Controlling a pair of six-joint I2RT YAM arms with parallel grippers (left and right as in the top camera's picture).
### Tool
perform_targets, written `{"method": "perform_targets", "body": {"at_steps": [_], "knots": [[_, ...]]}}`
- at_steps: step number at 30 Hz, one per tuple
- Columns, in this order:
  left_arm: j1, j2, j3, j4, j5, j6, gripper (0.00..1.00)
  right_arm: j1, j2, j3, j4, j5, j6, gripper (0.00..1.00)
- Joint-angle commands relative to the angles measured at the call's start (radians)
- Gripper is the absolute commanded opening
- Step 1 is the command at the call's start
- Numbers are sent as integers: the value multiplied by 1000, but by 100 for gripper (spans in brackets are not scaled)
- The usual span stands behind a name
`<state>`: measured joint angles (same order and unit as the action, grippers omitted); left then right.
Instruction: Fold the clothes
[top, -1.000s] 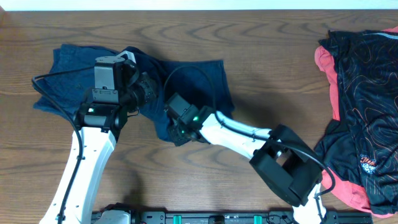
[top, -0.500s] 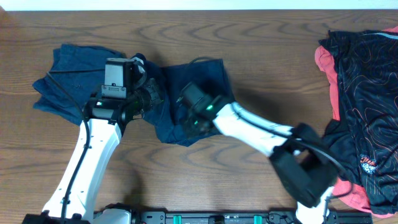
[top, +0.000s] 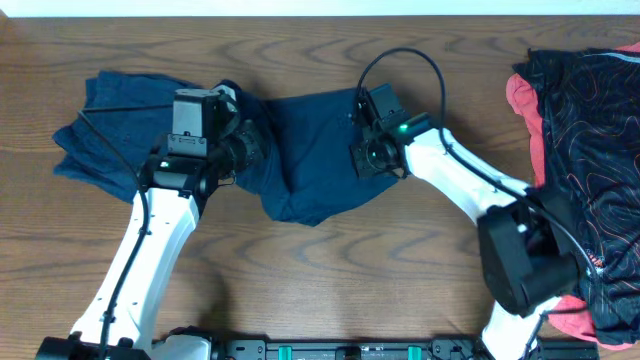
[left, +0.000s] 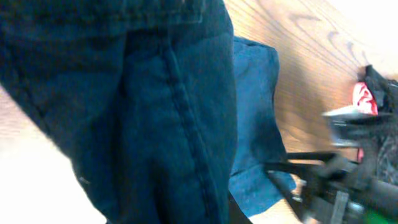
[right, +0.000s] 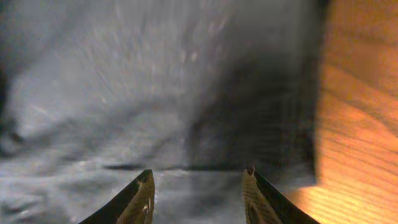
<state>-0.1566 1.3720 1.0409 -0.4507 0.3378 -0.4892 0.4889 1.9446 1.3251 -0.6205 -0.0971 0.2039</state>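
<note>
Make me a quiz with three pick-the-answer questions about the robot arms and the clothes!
1. Where on the table does the black-and-red garment lie?
A) left edge
B) right edge
C) the middle

2. What colour are the clothes under the right end effector?
A) yellow
B) white
C) navy blue

3. How are its fingers?
A) apart
B) shut on a cup
C) out of view

Answers:
1 B: it fills the overhead view's right side.
2 C: they look dark blue in the overhead and left wrist views.
3 A: the right wrist view shows a gap between them.
</note>
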Motion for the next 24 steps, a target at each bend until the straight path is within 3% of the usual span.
{"method": "perform_targets", "body": {"at_steps": [1,11,18,24], "knots": [[-34,5,26,24,16,21,7,-3,60,-3,-2,20,-44,45],[-66,46,26,60,9,21,7,27,148,-5,-49,-9,-32,44],[-89,49,26,156,10,-18,21,116,150,-5,-88,-15,94,45],[-165,77,26,185,10,-18,25,171,150,-5,-87,-10,168,45]]}}
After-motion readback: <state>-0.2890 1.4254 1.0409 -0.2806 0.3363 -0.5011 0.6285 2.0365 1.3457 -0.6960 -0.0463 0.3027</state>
